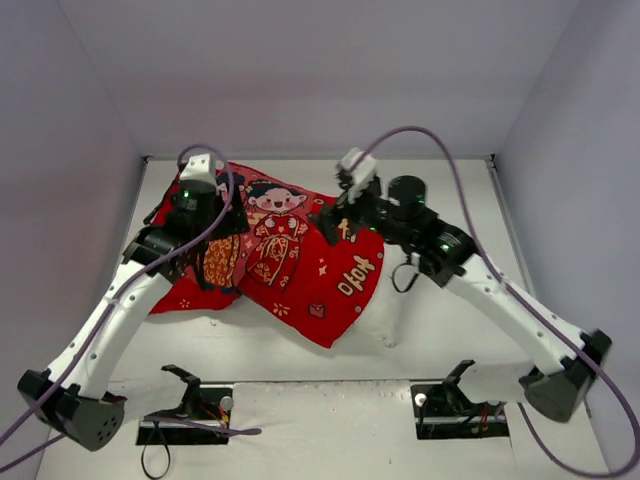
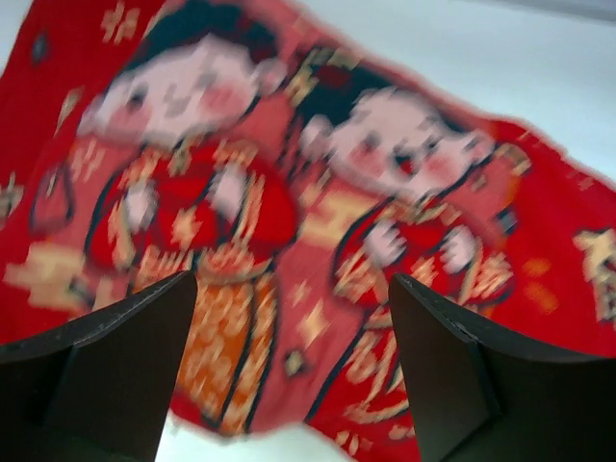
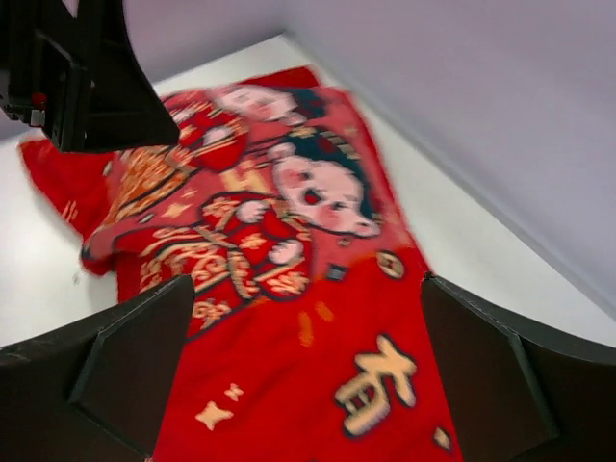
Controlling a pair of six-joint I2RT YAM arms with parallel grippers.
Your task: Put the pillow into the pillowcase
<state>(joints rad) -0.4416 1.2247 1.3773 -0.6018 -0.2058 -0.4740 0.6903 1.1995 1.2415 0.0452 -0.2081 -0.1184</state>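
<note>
Presently the pillowcase (image 1: 310,270) lies spread, printed side up, across the far half of the worktop (image 1: 300,355), with some wrinkling at its left edge. The left tool (image 2: 289,289) and the right tool (image 3: 308,284) are both poised above it, fingers apart, with nothing gripped. The pillow can be made out only in part, sticking out from beneath the cover at its right edge. The step in hand is judged to be finding and lifting the open hem. Only one layer should be pinched, close to a corner. The second tool should be brought to the opposite corner, so that the mouth is held wide before any stuffing is tried.
</note>
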